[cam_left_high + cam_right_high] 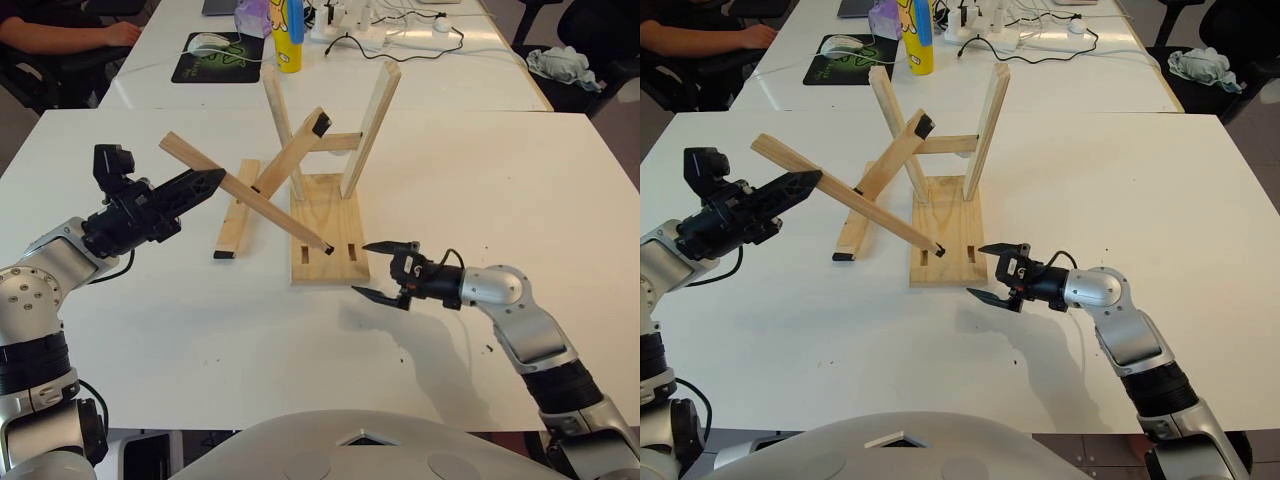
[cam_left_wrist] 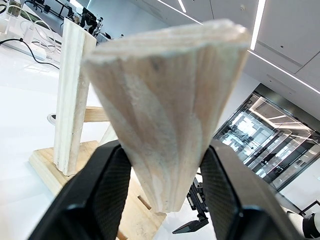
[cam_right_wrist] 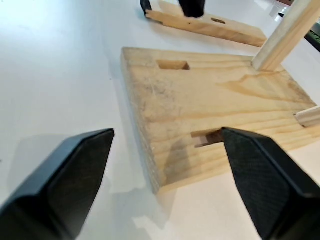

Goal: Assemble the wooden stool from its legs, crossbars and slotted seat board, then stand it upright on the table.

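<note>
Stool leg is clamped near its upper end in the left end effector and slants down to the seat board, its lower tip close by the slots. Right end effector hangs spread open just beside the board's near edge. Two legs stand upright on the board, a crossbar between them. The board lies flat on the white bench.

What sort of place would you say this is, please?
Probably an office or lab: a white work table, a black mouse pad with a white mouse, and ceiling strip lights.
</note>
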